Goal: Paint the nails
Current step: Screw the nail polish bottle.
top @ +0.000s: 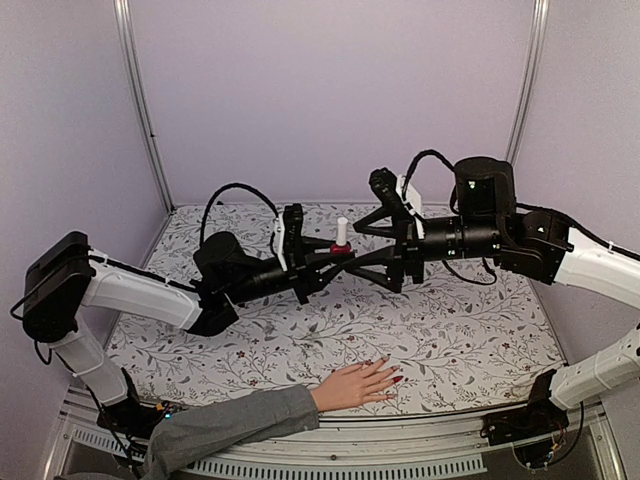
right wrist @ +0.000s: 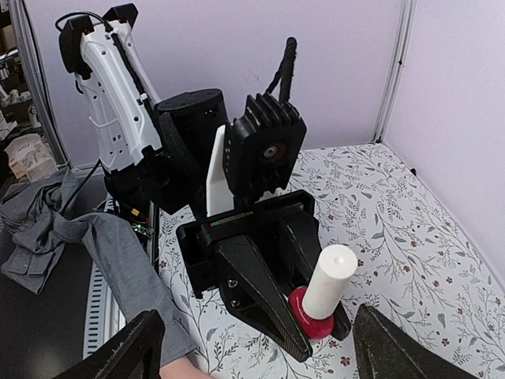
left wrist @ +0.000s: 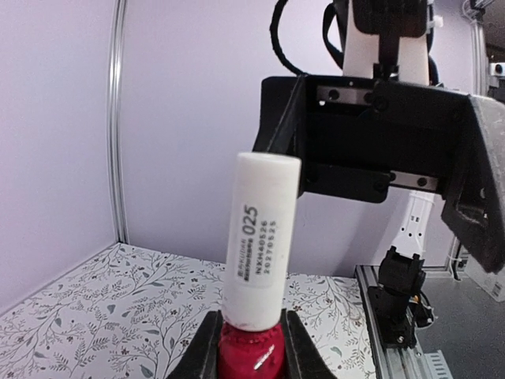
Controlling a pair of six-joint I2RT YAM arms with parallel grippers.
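My left gripper (top: 335, 250) is shut on a small red bottle (left wrist: 251, 354) with a tall white cap (left wrist: 260, 245) and holds it upright above the table's middle. My right gripper (top: 353, 247) faces it, open. Its fingers (right wrist: 394, 347) stand wide apart on either side of the cap (right wrist: 330, 283) and do not touch it. A pale hand (top: 352, 386) in a grey sleeve (top: 230, 425) lies flat at the near edge. Of the nails (top: 397, 380), the fingertips that show look dark red. In the left wrist view the right gripper's black body (left wrist: 371, 150) fills the space behind the cap.
A floral-patterned table cover (top: 450, 330) spreads under both arms. Lilac walls with metal corner posts (top: 140, 100) close in the back and sides. The grey sleeve (right wrist: 118, 260) runs along the table's near rail (top: 330, 465) below the left arm.
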